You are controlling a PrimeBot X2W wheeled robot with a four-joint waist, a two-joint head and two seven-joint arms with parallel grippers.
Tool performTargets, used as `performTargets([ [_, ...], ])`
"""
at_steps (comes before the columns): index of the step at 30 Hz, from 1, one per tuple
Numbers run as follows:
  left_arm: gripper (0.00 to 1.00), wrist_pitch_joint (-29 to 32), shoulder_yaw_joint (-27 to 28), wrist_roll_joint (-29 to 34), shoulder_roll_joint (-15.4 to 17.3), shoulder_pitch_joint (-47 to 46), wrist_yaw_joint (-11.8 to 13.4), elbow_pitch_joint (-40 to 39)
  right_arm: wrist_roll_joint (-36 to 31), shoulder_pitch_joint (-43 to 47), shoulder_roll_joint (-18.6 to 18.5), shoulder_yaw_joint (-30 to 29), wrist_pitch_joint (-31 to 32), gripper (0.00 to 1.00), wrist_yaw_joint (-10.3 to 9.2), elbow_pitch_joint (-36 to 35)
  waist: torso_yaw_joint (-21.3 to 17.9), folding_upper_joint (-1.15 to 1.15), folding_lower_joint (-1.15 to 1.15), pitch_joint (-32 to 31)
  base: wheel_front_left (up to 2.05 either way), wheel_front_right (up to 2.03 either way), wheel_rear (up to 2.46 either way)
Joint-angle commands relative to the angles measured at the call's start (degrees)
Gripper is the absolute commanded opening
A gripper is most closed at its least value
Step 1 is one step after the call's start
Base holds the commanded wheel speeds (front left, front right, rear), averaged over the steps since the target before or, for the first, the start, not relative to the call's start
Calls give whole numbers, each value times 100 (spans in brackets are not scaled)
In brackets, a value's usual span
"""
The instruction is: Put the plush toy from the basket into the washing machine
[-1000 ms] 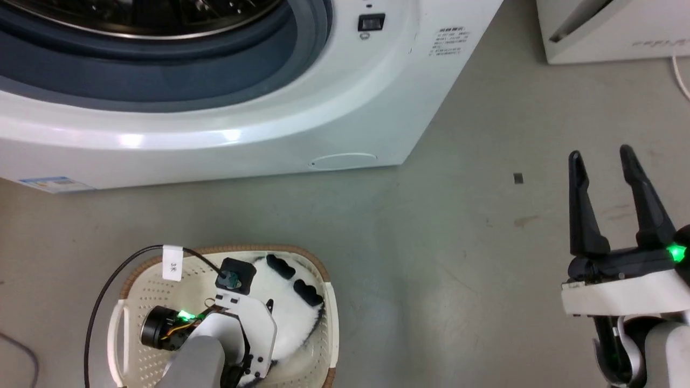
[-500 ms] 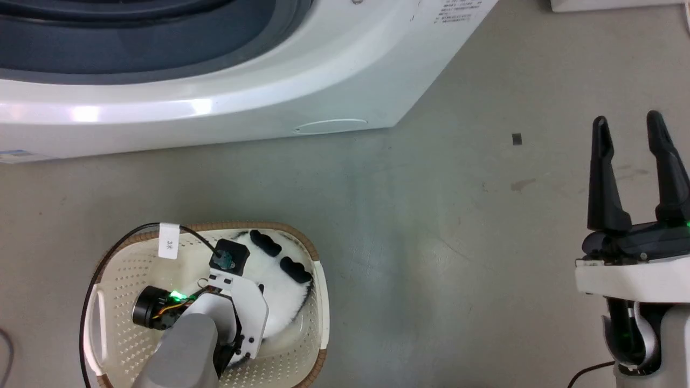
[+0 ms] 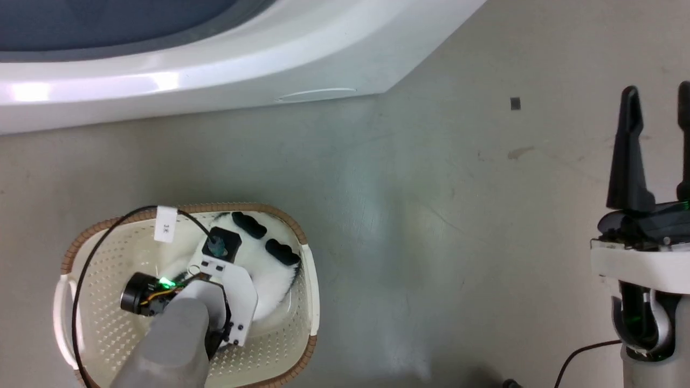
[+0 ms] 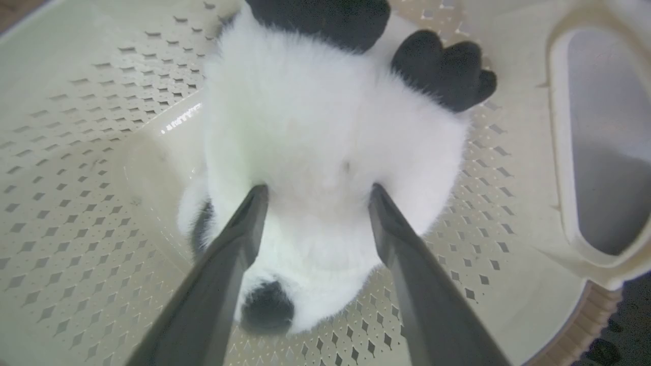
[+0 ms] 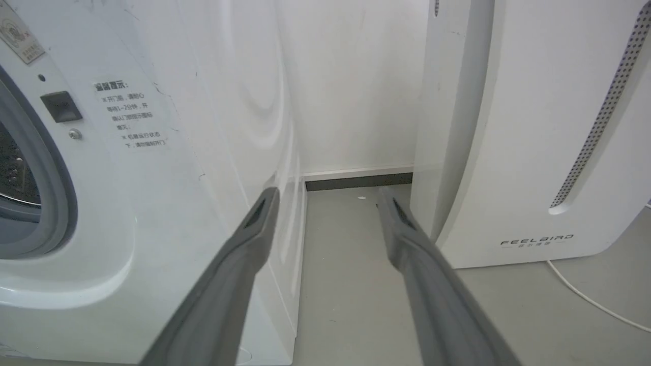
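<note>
The plush toy [image 4: 325, 142] is found inside the basket [image 3: 102, 328], at the end nearest the washing machine [image 3: 226, 75], with 2 black patches close under the braided rim. In the left wrist view, bare perforated plastic is left open on both sides of the toy, and a handle opening [image 4: 600, 152] is cut in the basket wall near it. The left gripper [image 4: 318, 188] is lowered into the basket from above. Its jaws are spread wide, and the 2 fingertips are set at the white fur, 1 on each side of the toy's middle, without being closed on it. A black cable [image 3: 89, 258] is looped over the rim and across the basket.

A broad band of bare grey floor [image 3: 431, 226] is left between the basket's rim and the lower front edge of the washing machine. More open floor is seen past the machine's corner, marked by 1 small dark spot [image 3: 515, 103].

The right gripper [image 3: 657, 89] is held above that open floor, well apart from the basket, with its jaws wide and nothing between them. In the right wrist view it is pointed at the narrow gap between the washing machine's side and a white appliance [image 5: 508, 152]. That gap is closed at the back by a wall [image 5: 351, 91]. The grey door seal [image 5: 56, 203] is seen at that view's left edge.
</note>
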Motion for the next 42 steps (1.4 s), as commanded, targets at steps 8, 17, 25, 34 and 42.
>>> performTargets([
  [8, 100, -54, -212, -160, 76, -539, 11, 578, 145, -303, -2, -58, -142, 100, -4, -156, -62, 0, 0, 378, 0, 0, 0],
  [17, 100, 16, -475, -262, 109, -907, -17, 1109, 216, -461, -2, -112, -250, 100, -4, -270, -115, 0, 0, 719, 0, 0, 0],
  [25, 0, -29, -659, -387, 134, -1099, -78, 1491, 276, -581, -3, -133, -327, 100, -4, -358, -145, 0, 0, 859, 0, 0, 0],
  [34, 0, -92, -666, -522, 77, -997, -144, 1491, 228, -517, -3, -113, -327, 100, -4, -312, -111, 0, 0, 635, 0, 0, 0],
  [42, 0, -457, -681, -691, -122, -611, -234, 1491, 116, -243, -3, -115, -327, 100, -4, -81, -11, 0, 0, -32, 0, 0, 0],
])
